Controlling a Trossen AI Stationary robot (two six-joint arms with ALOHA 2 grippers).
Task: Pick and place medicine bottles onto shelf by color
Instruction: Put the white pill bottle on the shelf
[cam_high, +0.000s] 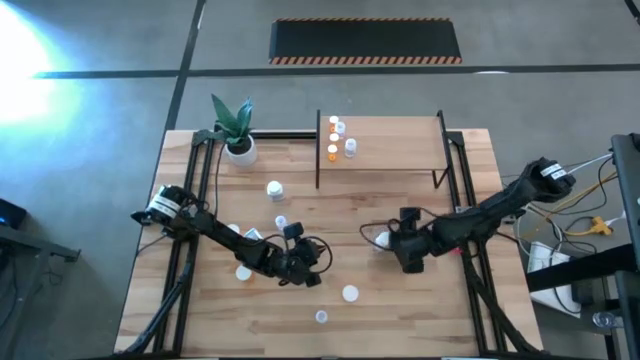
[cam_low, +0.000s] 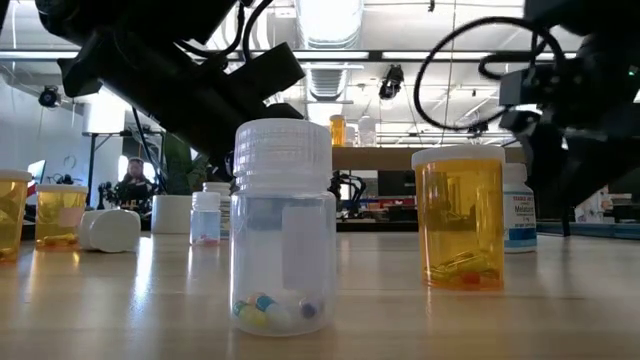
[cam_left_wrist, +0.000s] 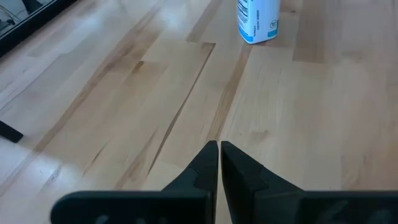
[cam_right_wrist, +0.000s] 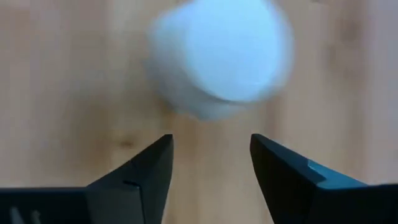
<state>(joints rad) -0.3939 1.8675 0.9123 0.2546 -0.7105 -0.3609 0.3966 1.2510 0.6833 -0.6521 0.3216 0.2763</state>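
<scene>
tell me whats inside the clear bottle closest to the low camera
The clear bottle holds a few small pills, yellow, blue and white, lying at its bottom. A pale label on its wall covers part of the inside, so anything behind that label cannot be seen.

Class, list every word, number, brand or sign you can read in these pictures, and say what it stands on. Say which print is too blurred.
No text can be read in full.
White bottle with blue label, low view: lines of print, too small to read.
White bottle, left wrist view: blue label with a round symbol and print, too blurred to read.
Clear bottle, orange bottle: no readable print.
</scene>
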